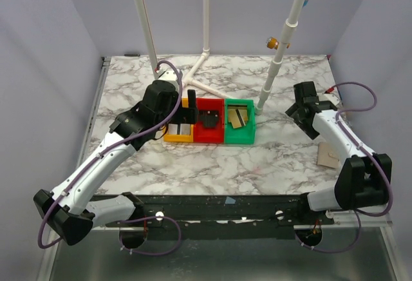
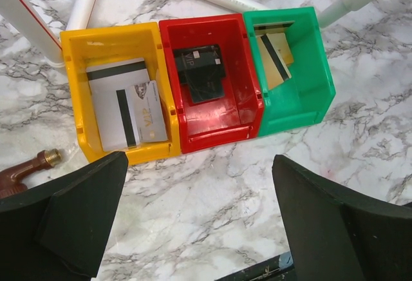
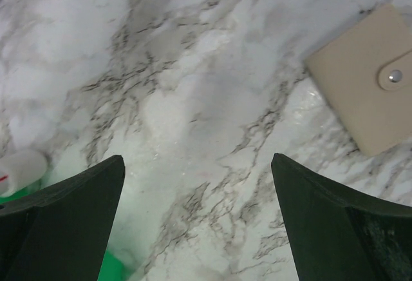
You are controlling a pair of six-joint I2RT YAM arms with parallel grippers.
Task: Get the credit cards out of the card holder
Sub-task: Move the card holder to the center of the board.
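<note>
Card holder: the flat beige card holder with a metal snap button (image 3: 360, 104) lies on the white marbled surface (image 1: 212, 165), close to its right edge. Its snap tab looks fastened. In the top view the right forearm covers a part of it.
Credit cards: no card sticks out of the holder. Thin cards lie in three plastic trays at the middle of the surface: pale silver cards (image 2: 125, 104) in the yellow tray (image 2: 109, 42), black cards (image 2: 201, 73) in the red tray (image 2: 212, 129), and gold-tan cards (image 2: 275, 58) in the green tray (image 2: 302, 94).
Right pincer: the right pincer (image 3: 196, 184) is wide open and empty, over bare marble.
Left pincer: the left pincer (image 2: 199, 184) is also wide open and empty, above the surface on the near side of the trays.
Key relation: in the right wrist view the holder lies ahead and beyond the right finger, outside the gap. In the top view it lies from this pincer toward the near right corner.
Long axis: its sides run slanted to the line between the fingers. The frame cuts it off, so I cannot tell the longer side.
Nearer arm: the right arm, clearly; the left is well apart from the holder.
Coming move, as I judge: the right pincer must shift sideways over the holder and turn to match its edges.
</note>
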